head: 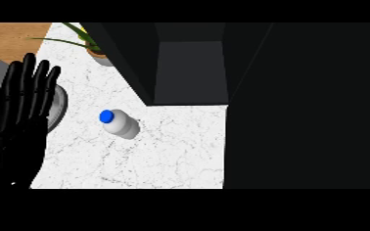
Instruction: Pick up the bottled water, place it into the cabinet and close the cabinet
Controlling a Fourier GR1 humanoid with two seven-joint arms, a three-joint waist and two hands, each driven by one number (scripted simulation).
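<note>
Head view shows the left hand (24,112) low at the left edge, its fingers (29,73) straight and open, holding nothing. The right hand does not show. Further on, the bottled water (121,124) seems to stand on the white surface (173,147), apart from the hand. A bump could tip it over. Behind it the dark cabinet (189,71) is open; nothing shows inside.

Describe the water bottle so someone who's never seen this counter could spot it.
Start at the white marble counter in front of the dark cabinet. Near the cabinet's left corner stands a small pale bottle. Only it has a bright blue cap, unlike the potted plant behind.
</note>
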